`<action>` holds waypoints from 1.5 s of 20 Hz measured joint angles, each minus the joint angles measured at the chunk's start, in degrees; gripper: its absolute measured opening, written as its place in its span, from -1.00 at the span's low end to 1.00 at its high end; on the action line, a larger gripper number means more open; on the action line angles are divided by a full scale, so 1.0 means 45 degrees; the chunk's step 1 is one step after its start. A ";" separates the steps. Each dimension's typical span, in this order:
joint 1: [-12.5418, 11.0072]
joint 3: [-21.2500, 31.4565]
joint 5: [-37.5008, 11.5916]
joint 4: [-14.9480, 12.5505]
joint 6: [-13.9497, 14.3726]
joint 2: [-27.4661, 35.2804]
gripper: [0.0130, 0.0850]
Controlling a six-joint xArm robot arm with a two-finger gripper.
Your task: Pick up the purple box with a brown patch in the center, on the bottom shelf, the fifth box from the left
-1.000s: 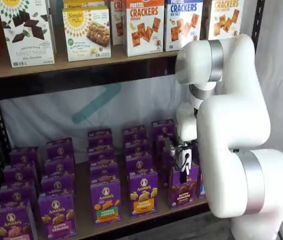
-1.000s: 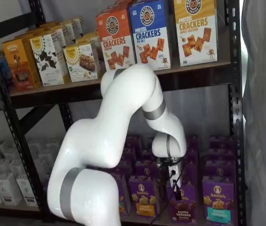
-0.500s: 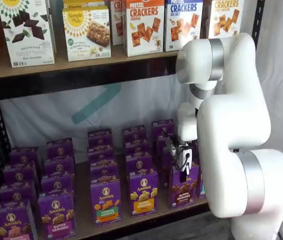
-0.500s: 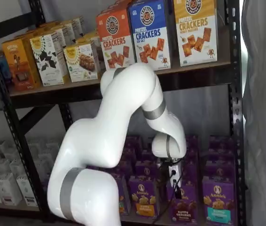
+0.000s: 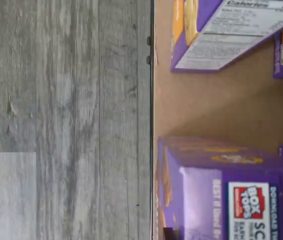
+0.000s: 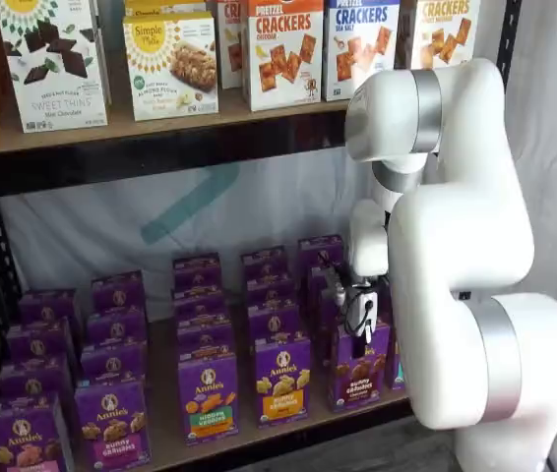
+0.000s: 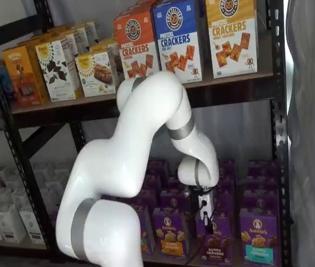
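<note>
Both shelf views show the pincer [image 6: 359,332] clamped on the top of the purple box [image 6: 359,372], front row, second from the right on the bottom shelf [image 6: 165,433]. Light, stiff cardboard; squeezing harder could dent it.

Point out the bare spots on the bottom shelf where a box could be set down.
The bottom shelf shows bare wood in the lane between the Bunny Grahams column and the green-band column. The wrist view shows another bare strip between two cartons. It is crowded around the purple box, under the gripper.

Bottom shelf [image 6: 165,433], tan wood: purple Annie's boxes [image 6: 208,395].
</note>
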 joint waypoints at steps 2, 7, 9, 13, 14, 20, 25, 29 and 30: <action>0.0034 0.0330 -0.0135 -0.0043 0.0076 -0.0211 -0.56; 0.0124 0.1420 -0.0347 -0.0237 0.0343 -0.0959 -0.56; 0.0172 0.1907 -0.0404 -0.0216 0.0370 -0.1340 -0.56; 0.0304 0.3019 -0.0369 -0.0374 0.0656 -0.2328 -0.56; 0.0333 0.3270 -0.0360 -0.0478 0.0785 -0.2557 -0.56; 0.0550 0.4992 -0.0379 -0.1009 0.1510 -0.4212 -0.56; 0.0788 0.6243 -0.0215 -0.0931 0.1671 -0.5535 -0.56; 0.1020 0.7053 0.0087 -0.0563 0.1554 -0.6535 -0.56; 0.1074 0.7237 0.0104 -0.0522 0.1569 -0.6744 -0.56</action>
